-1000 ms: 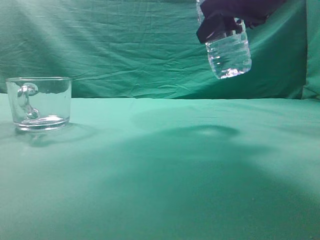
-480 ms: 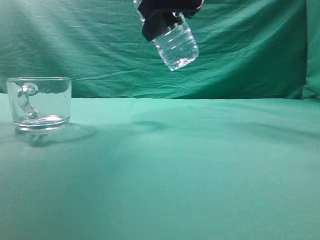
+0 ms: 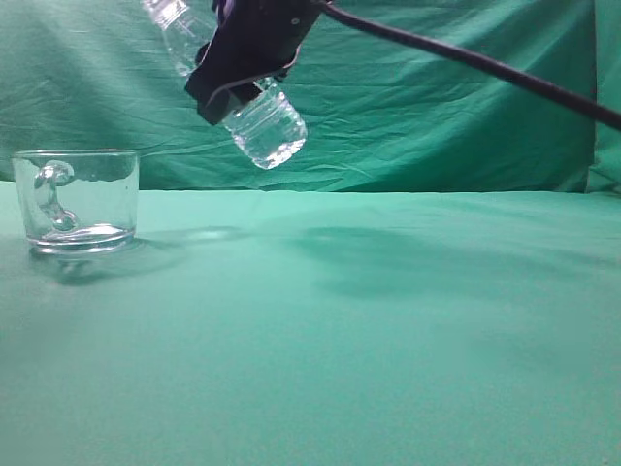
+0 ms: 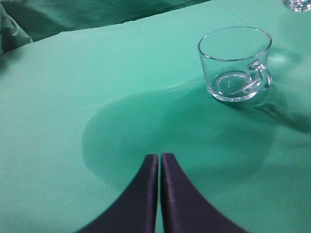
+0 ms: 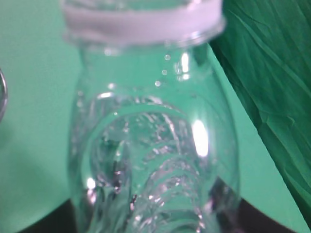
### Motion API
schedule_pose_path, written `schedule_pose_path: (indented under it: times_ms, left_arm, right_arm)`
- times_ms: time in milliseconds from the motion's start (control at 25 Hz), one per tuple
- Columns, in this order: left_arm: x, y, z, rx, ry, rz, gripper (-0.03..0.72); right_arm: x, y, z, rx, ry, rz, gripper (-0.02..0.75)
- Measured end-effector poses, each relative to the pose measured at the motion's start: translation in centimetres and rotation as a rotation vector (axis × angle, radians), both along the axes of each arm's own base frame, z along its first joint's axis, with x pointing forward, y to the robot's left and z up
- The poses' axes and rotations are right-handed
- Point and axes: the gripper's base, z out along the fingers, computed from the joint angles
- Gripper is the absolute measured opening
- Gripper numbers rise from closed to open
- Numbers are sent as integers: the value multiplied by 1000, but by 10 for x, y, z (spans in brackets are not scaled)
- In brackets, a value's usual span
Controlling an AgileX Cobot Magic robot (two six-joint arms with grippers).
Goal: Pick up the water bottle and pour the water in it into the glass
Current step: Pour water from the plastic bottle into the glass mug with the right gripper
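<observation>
The clear water bottle (image 3: 264, 128) hangs in the air, tilted with its neck up and to the left, held by my right gripper (image 3: 241, 60), which is shut around its middle. Water sits in its ribbed lower end. The bottle fills the right wrist view (image 5: 150, 145), its pale threaded rim at the top. The glass mug (image 3: 76, 199) stands upright at the far left on the green cloth, below and left of the bottle's neck. The left wrist view shows the mug (image 4: 234, 63) ahead and right of my left gripper (image 4: 160, 158), which is shut and holds nothing.
A green cloth covers the table (image 3: 369, 330) and hangs as a backdrop (image 3: 446, 116). The right arm's black cable (image 3: 466, 60) crosses the upper right of the exterior view. A shadow lies on the cloth to the right of the mug.
My right gripper has carried the bottle leftward toward the mug and a little lower, tilting it further so the neck points up-left. The mug has not moved.
</observation>
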Motion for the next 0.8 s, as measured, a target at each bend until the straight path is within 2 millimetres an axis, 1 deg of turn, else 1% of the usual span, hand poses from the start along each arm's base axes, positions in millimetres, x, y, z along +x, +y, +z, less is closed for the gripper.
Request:
schedule_pose_path:
  times_ms: [160,280,520,800]
  left_arm:
    - [0,0,0,0,0,0,0]
    - [0,0,0,0,0,0,0]
    - [0,0,0,0,0,0,0]
    - [0,0,0,0,0,0,0]
  right_arm:
    - [12,10,-12,-29,-24,16,328]
    - [15,16,-18,-112,-88,68,328]
    - [13,25,-16,-195,-200,177,328]
    - [9,32,-14,-241,-290,286,328]
